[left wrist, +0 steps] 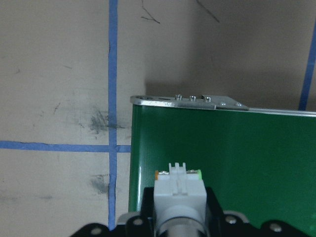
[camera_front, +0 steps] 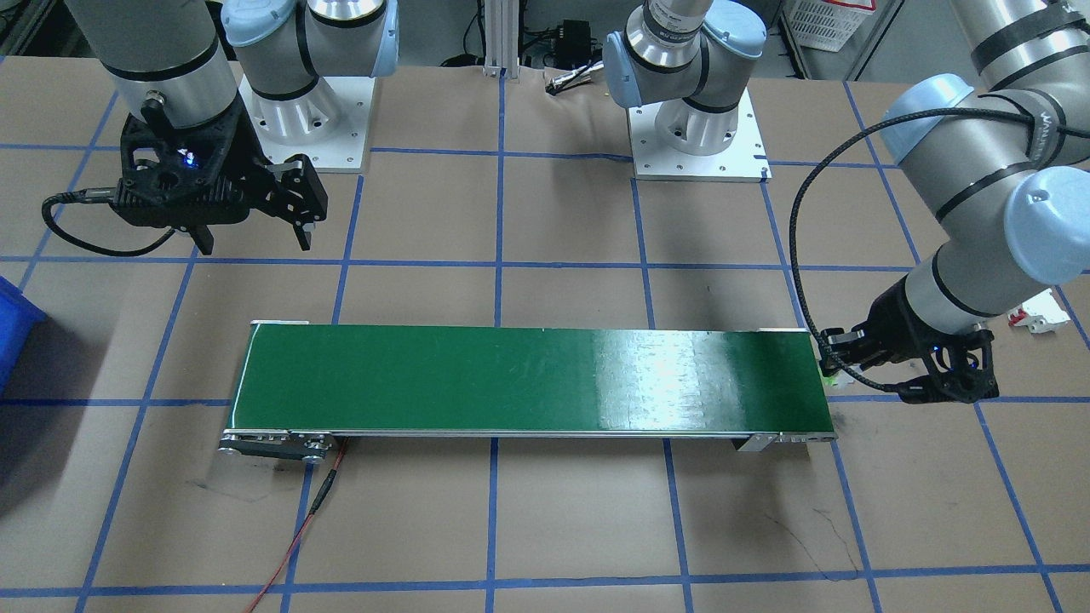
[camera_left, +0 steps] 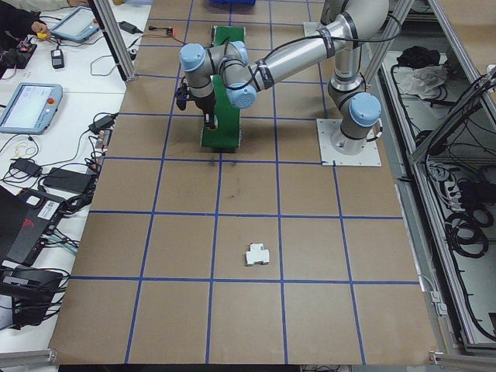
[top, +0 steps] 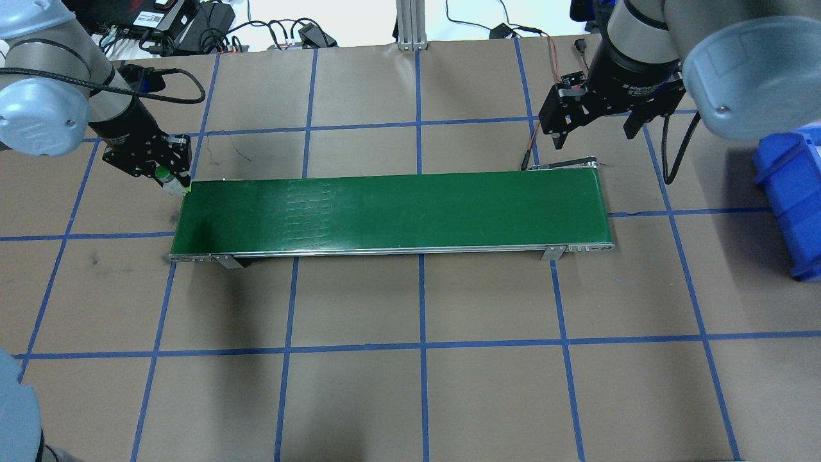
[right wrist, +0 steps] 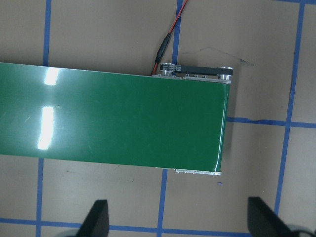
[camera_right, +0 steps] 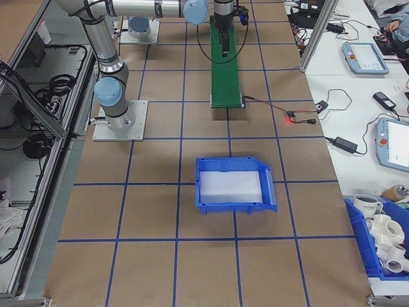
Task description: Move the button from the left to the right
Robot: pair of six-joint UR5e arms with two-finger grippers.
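Note:
The button [left wrist: 178,190], with its white body and light-green edges, sits clamped between the fingers of my left gripper [top: 164,173]. It hangs just over the left end of the green conveyor belt [top: 391,212]. In the overhead view the button [top: 170,181] shows as a small white and green piece at the belt's corner. My right gripper [top: 593,128] hovers open behind the belt's right end, holding nothing. Its two fingertips [right wrist: 96,219] stand wide apart in the right wrist view, with the belt's end [right wrist: 148,123] below them.
A blue bin [top: 792,192] stands on the table at the right edge. A white circuit breaker [camera_left: 258,254] lies on the paper far to the left of the belt. A red wire [camera_front: 298,536] runs from the belt's motor end. Both arm bases [camera_front: 698,136] stand in front of the belt.

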